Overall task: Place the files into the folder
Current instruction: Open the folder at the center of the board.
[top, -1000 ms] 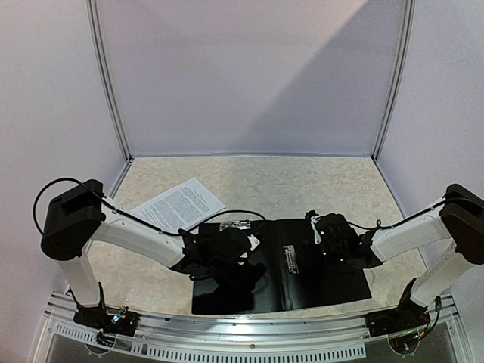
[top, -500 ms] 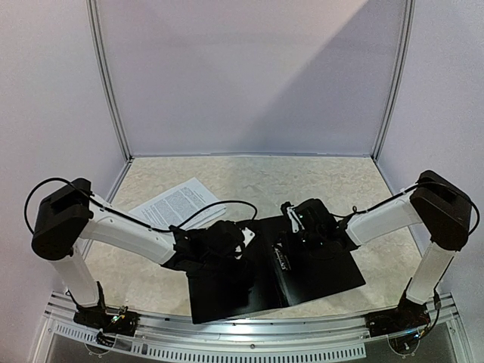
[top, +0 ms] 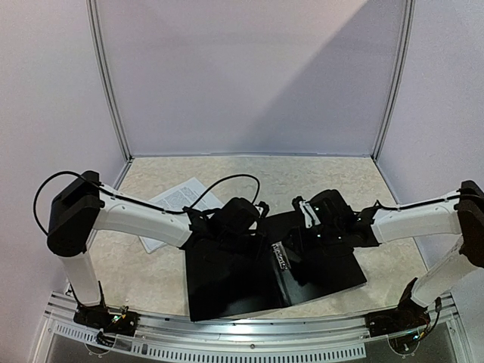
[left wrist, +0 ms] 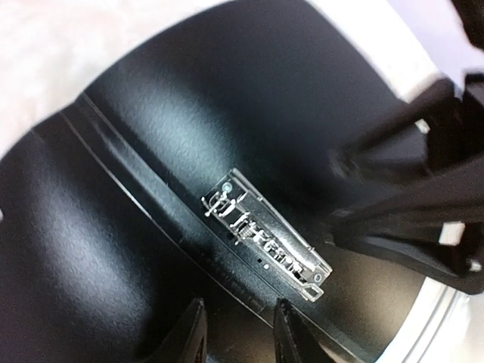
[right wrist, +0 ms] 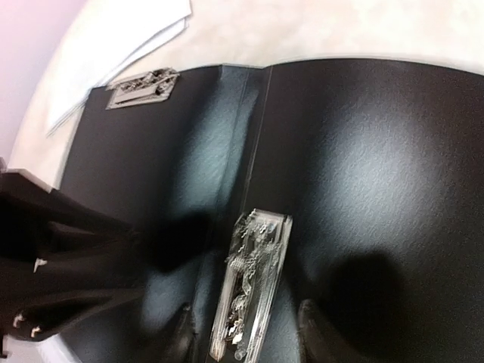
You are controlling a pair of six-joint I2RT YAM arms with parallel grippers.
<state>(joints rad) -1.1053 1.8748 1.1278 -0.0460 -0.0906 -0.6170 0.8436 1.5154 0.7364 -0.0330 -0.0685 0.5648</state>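
The folder [top: 227, 291] lies open on the table [top: 318, 181], partly hidden under the left arm [top: 144, 221] and right arm [top: 408, 223]. The files [top: 178, 194] lie behind it to the left, half covered. The left gripper [left wrist: 236, 333] gapes, empty. The right gripper [right wrist: 246, 333] is spread either side of the metal clip [right wrist: 255, 265] — tips cut off, contact unclear.

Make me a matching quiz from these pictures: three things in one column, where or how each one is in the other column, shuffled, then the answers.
Column one
1. thin white printed paper sheets
2. flat black folder
3. long silver metal clip

Column two
A. fixed inside the folder, beside its spine fold
B. lying open on the beige marbled tabletop
C. on the tabletop past the folder's far left corner, outside it

Pairs: 1-C, 2-B, 3-A
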